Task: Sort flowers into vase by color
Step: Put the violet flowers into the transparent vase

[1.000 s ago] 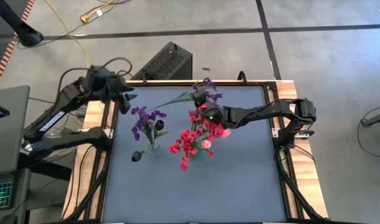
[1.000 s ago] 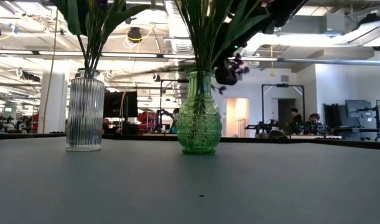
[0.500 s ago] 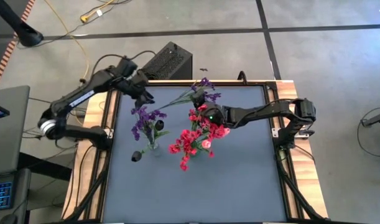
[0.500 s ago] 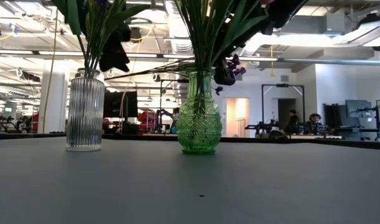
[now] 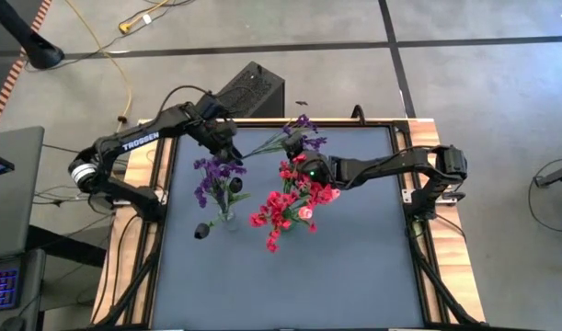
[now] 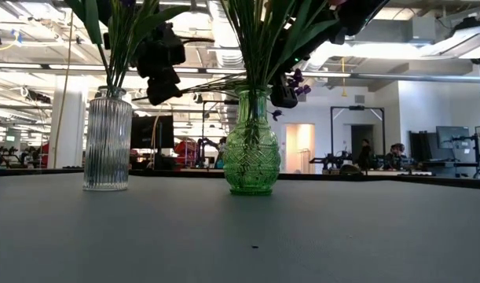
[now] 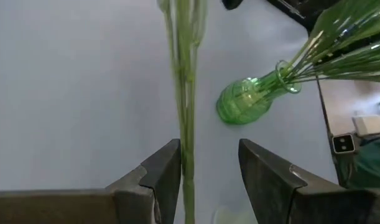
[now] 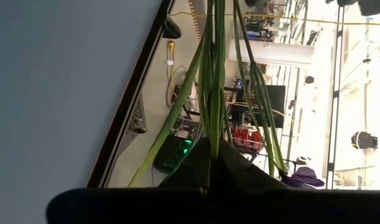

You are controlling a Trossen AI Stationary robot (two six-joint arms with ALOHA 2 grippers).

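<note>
Purple blossoms mark the item under transfer: a purple flower (image 5: pixel 299 129) held up in the air at the far side of the desk (image 5: pixel 354 267), its green stem (image 5: pixel 262 145) running out toward the left arm. The right pincer (image 5: pixel 303 158) holds it near the bloom end; in the right wrist view its fingers are pressed together on the stems (image 8: pixel 213 74).

Step in hand, by judgement: a handover. The left pincer (image 5: pixel 227 149) is at the free end of the stem, fingers spread. In the left wrist view the stem (image 7: pixel 185 93) passes between the two fingers (image 7: pixel 162 177), nearer one of them, and no grip is made yet.

Destinations: the clear ribbed vase (image 6: pixel 108 141) on the left carries purple flowers (image 5: pixel 207 179); the green vase (image 6: pixel 251 149) beside it carries red flowers (image 5: pixel 281 210). A dark tulip (image 5: pixel 201 231) shows by the clear vase.

Next move, as assessed: the left pincer must shut on the stem, the right must then release, and the stem has to be carried down into the clear vase. Risk: the thin stem may bend or slip, and the bouquets standing close below may be disturbed.
</note>
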